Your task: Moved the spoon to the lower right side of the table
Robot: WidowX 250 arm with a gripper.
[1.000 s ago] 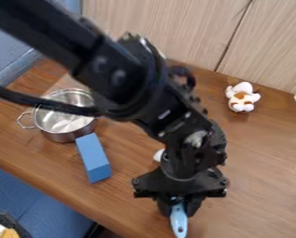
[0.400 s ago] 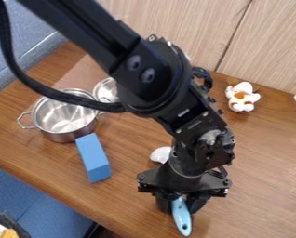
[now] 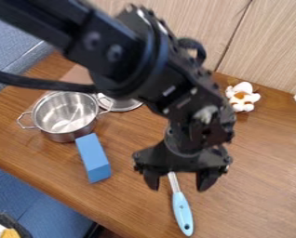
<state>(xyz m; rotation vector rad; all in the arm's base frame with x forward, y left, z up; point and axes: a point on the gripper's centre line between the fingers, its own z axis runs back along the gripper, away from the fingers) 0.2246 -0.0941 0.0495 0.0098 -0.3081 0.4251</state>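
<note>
The gripper (image 3: 180, 182) hangs open over the lower middle of the table (image 3: 256, 186), its two fingers spread apart with a gap between them. Below it lies the spoon (image 3: 182, 213), its light blue handle pointing toward the bottom edge of the view. The spoon's thin metal neck runs up between the fingers, and its upper end is hidden behind the gripper. Nothing is held.
A metal pot (image 3: 64, 116) stands at the left, with a metal lid (image 3: 121, 104) beside it. A blue block (image 3: 93, 158) lies just below the pot. Near the wall at the upper right sits a white and brown toy (image 3: 242, 96).
The gripper has opened and risen slightly, letting go of the spoon. More of the spoon's handle and neck shows. The white end seen beside the gripper earlier is now hidden.
</note>
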